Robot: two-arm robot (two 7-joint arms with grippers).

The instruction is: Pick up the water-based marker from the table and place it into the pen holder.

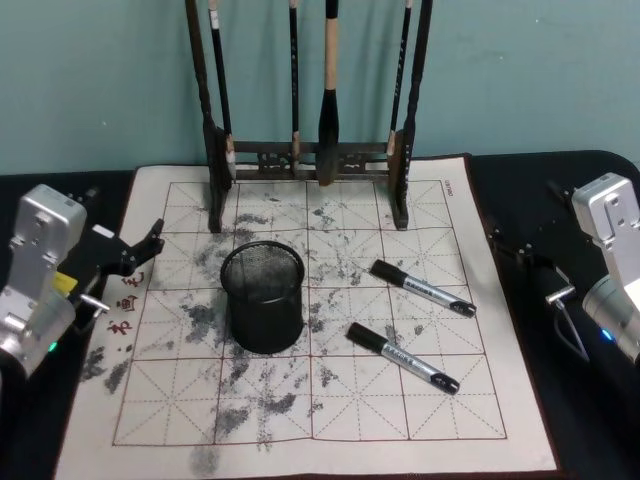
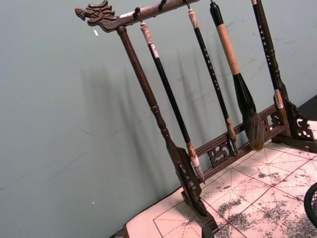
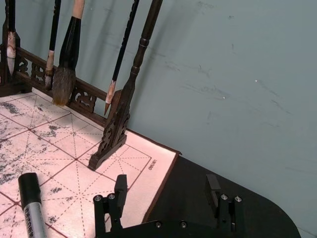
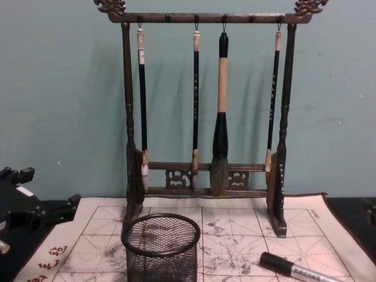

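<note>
Two water-based markers with black caps and silver-grey barrels lie on the white mat: one (image 1: 422, 287) to the right of the pen holder, the other (image 1: 402, 357) nearer the front. The pen holder (image 1: 262, 297) is a black wire-mesh cup standing upright mid-mat, also seen in the chest view (image 4: 161, 247). My left gripper (image 1: 140, 255) hovers open at the mat's left edge, empty. My right gripper (image 3: 167, 191) is open and empty over the dark table beyond the mat's right edge, with one marker's capped end (image 3: 30, 208) lying off to its side.
A tall dark wooden brush rack (image 1: 310, 150) with several hanging calligraphy brushes stands at the back of the mat, against a teal wall. The mat (image 1: 330, 420) carries red grid lines and grey ink stains, with red characters (image 1: 125, 305) along its left side.
</note>
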